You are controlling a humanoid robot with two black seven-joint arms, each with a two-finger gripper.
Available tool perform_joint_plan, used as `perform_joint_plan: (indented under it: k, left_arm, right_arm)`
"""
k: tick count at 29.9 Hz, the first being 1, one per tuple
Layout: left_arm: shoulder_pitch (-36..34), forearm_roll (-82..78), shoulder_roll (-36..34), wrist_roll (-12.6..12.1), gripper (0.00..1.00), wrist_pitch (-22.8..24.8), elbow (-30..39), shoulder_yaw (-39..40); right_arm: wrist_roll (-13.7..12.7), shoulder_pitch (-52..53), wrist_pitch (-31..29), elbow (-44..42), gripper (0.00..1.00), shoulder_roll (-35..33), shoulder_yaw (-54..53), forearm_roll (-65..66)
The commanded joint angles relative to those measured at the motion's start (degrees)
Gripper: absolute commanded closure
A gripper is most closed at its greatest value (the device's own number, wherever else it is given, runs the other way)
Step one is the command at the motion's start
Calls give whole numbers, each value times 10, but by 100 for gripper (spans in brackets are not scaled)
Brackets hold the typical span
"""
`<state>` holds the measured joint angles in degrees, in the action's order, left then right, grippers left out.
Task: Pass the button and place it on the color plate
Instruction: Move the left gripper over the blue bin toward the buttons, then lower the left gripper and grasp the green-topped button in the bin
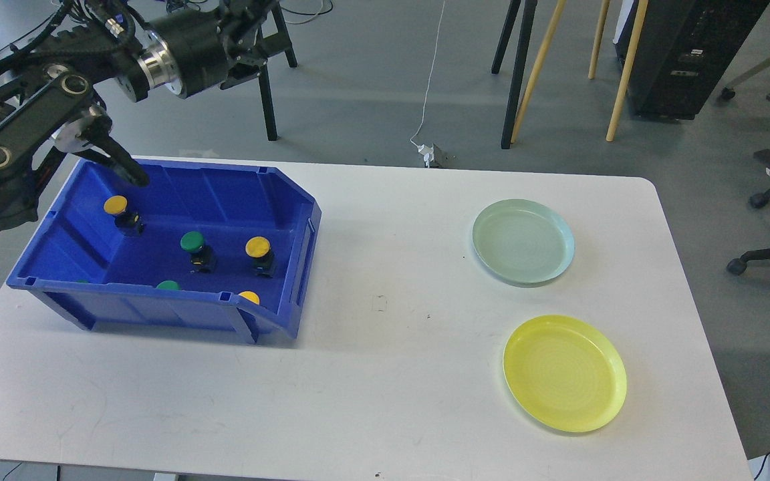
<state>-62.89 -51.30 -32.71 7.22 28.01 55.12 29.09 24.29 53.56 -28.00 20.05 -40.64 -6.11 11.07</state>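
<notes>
Buttons sit in our blue bin point(224, 200) at the table's point(385, 374) left: a yellow one point(115, 205) near the back-left corner, a green point(192, 242) and a yellow point(258, 247) mid-floor, and further caps half hidden behind the front wall. Our left gripper point(121, 164) hangs over the bin's back-left rim, just above the first yellow button; we cannot tell whether its fingers are apart. Green plate point(523, 242) and yellow plate point(564, 373) lie bare, well apart from the bin, at right.
</notes>
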Motion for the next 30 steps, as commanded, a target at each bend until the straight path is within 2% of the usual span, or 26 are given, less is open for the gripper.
perform_joint_plan:
  k: [1, 3, 5, 10, 13, 22, 30]
  left_arm:
    - [2, -63, -84, -48, 4, 0, 102, -60]
    - [-1, -112, -122, -65, 4, 0, 147, -85]
    - [-2, -177, -154, -69, 9, 0, 183, -90]
    - [-17, -206, -175, -76, 10, 0, 192, -84]
    - [-12, -213, -169, -55, 8, 0, 163, -93]
    - [28, -409, -143, -46, 6, 0, 134, -165]
    - [35, -498, -47, -43, 6, 0, -5, -212]
  right_arm:
    - [4, 0, 0, 2, 1, -2, -25, -2]
    - [6, -1, 0, 1, 1, 0, -67, -3]
    - [7, -7, 0, 1, 1, 1, -106, -3]
    - [16, -17, 0, 2, 1, 0, -144, -5]
    - [23, -18, 0, 1, 1, 1, -144, -5]
    - [16, -17, 0, -24, 1, 0, -131, -1]
    - [18, -17, 0, -25, 1, -4, -131, 3]
